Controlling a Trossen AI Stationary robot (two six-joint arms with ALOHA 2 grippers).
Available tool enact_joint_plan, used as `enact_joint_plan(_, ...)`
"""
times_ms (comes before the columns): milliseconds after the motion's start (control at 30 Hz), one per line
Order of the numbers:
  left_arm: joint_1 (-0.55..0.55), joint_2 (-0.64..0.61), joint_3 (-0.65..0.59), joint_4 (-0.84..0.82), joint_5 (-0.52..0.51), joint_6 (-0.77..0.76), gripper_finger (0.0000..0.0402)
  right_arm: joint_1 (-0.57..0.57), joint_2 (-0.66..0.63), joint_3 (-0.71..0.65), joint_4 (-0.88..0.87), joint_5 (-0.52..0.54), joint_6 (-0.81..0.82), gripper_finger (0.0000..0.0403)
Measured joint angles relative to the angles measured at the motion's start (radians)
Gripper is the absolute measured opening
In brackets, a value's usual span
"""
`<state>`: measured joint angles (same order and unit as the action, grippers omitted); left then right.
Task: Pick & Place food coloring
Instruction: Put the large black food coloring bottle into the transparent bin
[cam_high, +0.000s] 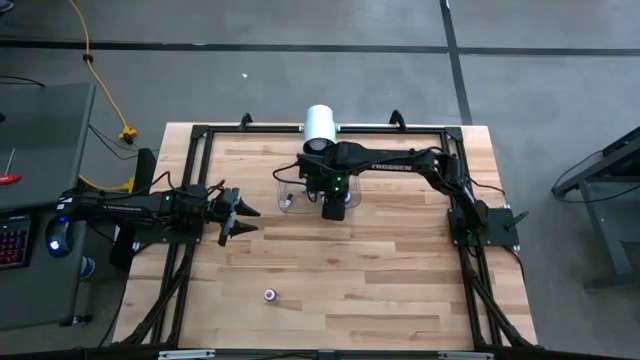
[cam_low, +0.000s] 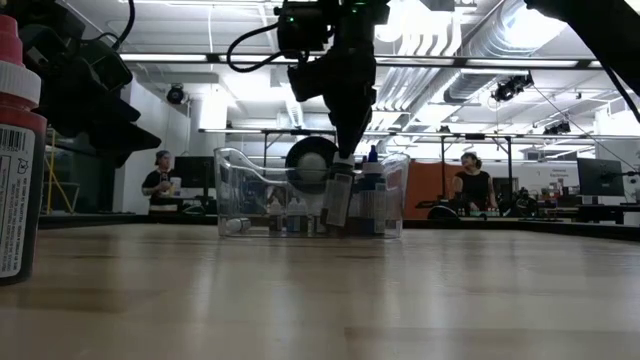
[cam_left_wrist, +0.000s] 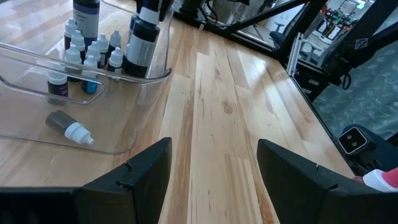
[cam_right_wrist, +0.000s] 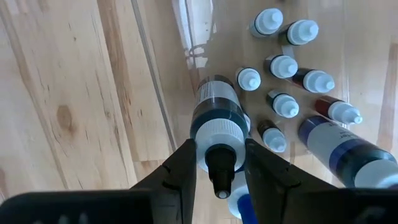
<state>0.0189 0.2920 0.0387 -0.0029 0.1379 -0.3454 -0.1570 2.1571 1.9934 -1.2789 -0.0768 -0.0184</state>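
The clear tray (cam_high: 290, 190) sits at the table's far middle and holds several small white-capped food coloring bottles (cam_right_wrist: 283, 65), most standing; one lies on its side (cam_left_wrist: 68, 126). My right gripper (cam_right_wrist: 219, 152) hangs over the tray's right part, shut on a larger dark bottle (cam_low: 338, 198). My left gripper (cam_high: 243, 213) waits open left of the tray, level above the table, with nothing between its fingers (cam_left_wrist: 214, 162). One pink-red bottle (cam_high: 270, 295) stands alone near the table's near edge, seen upright at the left of the low view (cam_low: 15, 150). My right gripper pinches the dark bottle at its white cap shoulder (cam_right_wrist: 217, 127), just below the dark nozzle, one finger (cam_right_wrist: 183, 165) on each side. The fingers come from above, pointing down. The bottle hangs slightly tilted inside the tray (cam_low: 310, 195); whether its base touches the tray floor I cannot tell.
A large white cylinder (cam_high: 320, 125) lies at the far edge behind the tray. A black frame (cam_high: 200, 135) runs around the table. Bare wood lies between the tray and the lone bottle. People sit in the room beyond the table (cam_low: 160, 180).
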Motion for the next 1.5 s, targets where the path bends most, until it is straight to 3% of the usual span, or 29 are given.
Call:
enact_joint_plan(1167, 0.000, 0.000, 0.000, 0.000, 0.000, 0.000, 0.0234, 0.000, -0.001, 0.000, -0.039, -0.006, -0.097, 0.0107)
enact_joint_plan(1500, 0.000, 0.000, 0.000, 0.000, 0.000, 0.000, 0.0234, 0.000, -0.001, 0.000, -0.008, -0.004, -0.105, 0.0139)
